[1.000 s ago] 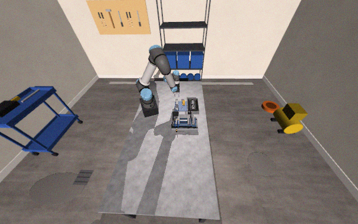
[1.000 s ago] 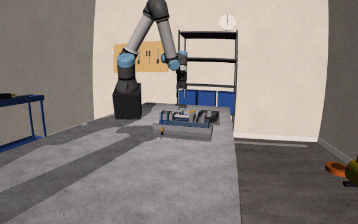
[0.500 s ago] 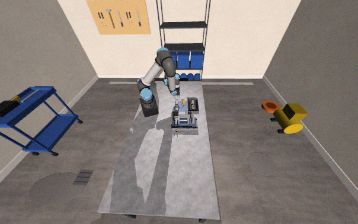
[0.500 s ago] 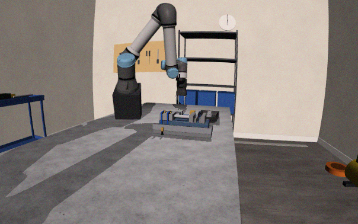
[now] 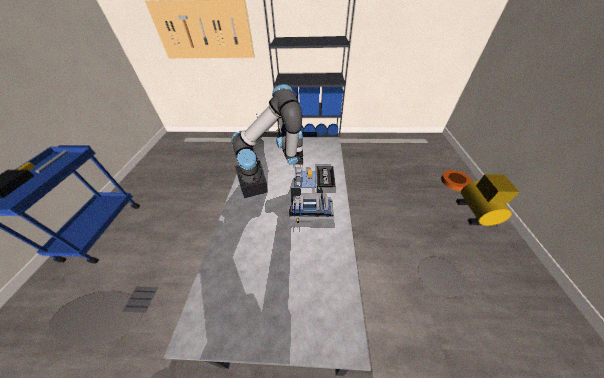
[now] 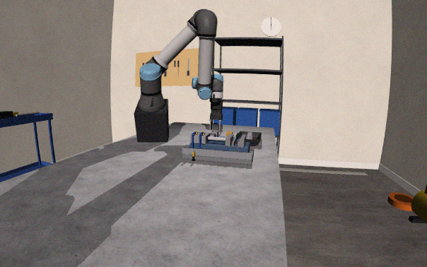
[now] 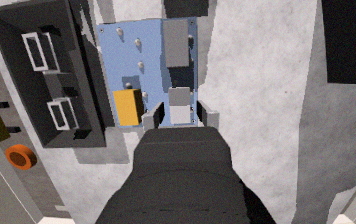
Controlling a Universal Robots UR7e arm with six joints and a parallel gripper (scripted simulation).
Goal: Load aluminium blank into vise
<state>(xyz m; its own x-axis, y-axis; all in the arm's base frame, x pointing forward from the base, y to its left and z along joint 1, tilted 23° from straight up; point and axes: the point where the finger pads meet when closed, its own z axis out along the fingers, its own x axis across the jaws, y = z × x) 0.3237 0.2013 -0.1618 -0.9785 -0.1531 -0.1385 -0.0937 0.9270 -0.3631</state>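
In the wrist view the light blue infeed plate (image 7: 150,70) carries a grey aluminium blank (image 7: 176,44) at its far end, a second aluminium blank (image 7: 180,104) at its near end and a brass blank (image 7: 126,107) beside that. My gripper (image 7: 180,107) is open and empty, directly over the near aluminium blank, with one finger to each side of it. The dark outfeed tray (image 7: 55,80) to the left holds two finished parts (image 7: 38,50) (image 7: 62,114), pockets up. The blue vise (image 5: 311,205) stands in front of the plate, and its opening is too small to read.
The arm's black pedestal (image 5: 251,182) stands to the left of the fixtures. The plate has several small pins (image 7: 140,65). A shelf rack (image 6: 249,88) is behind the table. An orange ring (image 7: 21,157) lies on the floor off the table.
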